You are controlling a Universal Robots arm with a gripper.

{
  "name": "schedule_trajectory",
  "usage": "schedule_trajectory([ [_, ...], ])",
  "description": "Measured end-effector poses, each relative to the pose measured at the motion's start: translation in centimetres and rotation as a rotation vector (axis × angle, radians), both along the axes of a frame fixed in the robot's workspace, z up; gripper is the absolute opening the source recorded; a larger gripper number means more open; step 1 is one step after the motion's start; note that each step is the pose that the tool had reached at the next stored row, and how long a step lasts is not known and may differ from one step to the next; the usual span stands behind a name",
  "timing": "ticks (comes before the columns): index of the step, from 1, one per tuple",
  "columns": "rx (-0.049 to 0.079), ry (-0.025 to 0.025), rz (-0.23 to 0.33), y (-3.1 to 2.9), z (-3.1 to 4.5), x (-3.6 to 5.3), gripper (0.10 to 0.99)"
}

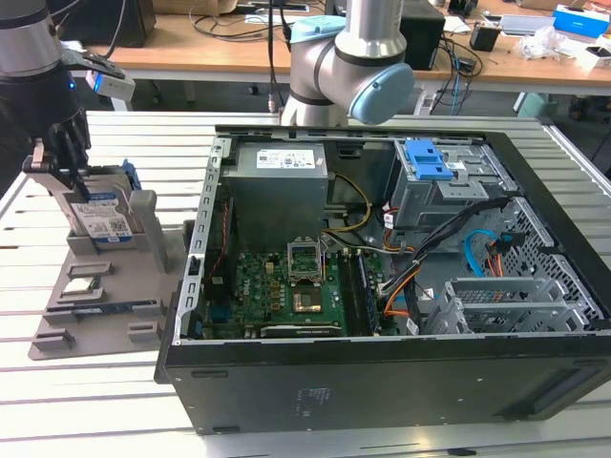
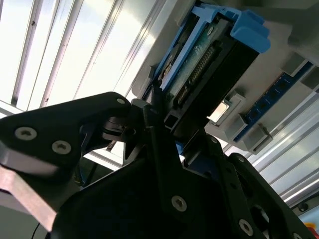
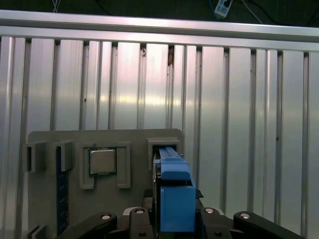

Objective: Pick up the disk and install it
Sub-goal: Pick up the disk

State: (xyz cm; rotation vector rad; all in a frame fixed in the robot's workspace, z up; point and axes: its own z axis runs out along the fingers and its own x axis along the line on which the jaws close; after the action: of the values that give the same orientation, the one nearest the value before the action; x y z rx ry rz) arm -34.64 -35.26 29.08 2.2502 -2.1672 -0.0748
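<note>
Black gripper (image 2: pixel 174 122) links crowd both wrist views, jaws pinched narrow on the disk (image 2: pixel 209 64). It stands upright in the grey holder (image 1: pixel 95 315) on the slatted table (image 1: pixel 95 420), right beside the open computer case (image 1: pixel 382 382). Pick-up is in hand, I judge; clearing the slot calls for a straight pull (no twisting). Whether the disk sits seated or lifted is hidden.

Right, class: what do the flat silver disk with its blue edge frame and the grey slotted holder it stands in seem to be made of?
The flat silver disk looks metal: dull sheen, paper label. Its blue edge frame seems matte moulded plastic. The grey slotted holder is probably plastic: uniform matte, no glint.
</note>
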Motion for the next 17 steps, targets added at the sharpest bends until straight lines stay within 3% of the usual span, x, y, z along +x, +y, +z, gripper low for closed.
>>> schedule_trajectory([
  [12, 0.0, -0.0005, 0.0, 0.0, -0.01, 0.01, 0.365],
  [17, 0.0, -0.0001, 0.0, 0.01, 0.58, 0.01, 0.365],
])
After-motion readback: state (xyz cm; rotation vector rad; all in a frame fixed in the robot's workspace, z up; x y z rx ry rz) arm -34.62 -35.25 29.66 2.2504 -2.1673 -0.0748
